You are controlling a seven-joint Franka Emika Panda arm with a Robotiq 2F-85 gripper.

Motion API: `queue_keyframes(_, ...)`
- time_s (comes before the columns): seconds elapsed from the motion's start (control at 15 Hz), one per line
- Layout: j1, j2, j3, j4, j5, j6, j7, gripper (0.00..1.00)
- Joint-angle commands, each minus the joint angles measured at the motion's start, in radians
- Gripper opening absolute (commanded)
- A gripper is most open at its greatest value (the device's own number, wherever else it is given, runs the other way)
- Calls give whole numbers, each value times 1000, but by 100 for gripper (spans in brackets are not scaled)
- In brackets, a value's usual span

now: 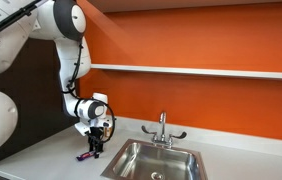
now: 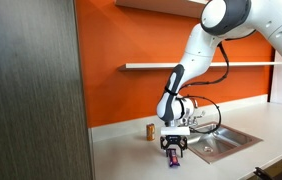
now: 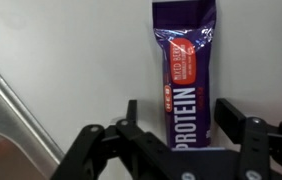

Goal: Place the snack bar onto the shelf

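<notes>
Pale desk (image 1: 53, 150) beneath orange wall carries the snack bar (image 3: 184, 60), gripper (image 3: 179, 110) straddling it, fingers apart.

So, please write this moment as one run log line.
stage: pre-grasp | hand: open, astride snack bar | snack bar: flat on counter | shelf: bar not yet there

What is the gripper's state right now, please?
Gripper: open, with its fingers on either side of the snack bar, not clamped on it.
</notes>
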Motion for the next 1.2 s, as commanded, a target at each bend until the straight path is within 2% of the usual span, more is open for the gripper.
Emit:
queue_keyframes(0.0, 20, -10, -12, 3, 18, -27, 26, 49)
queue_keyframes(0.2, 18, -16, -6, 3, 23, -24, 25, 26)
queue_keyframes(0.33, 14, -20, -3, 1, 27, -23, 21, 16)
queue_keyframes(1.13, 35, -93, -31, -48, -1, -43, 22, 14)
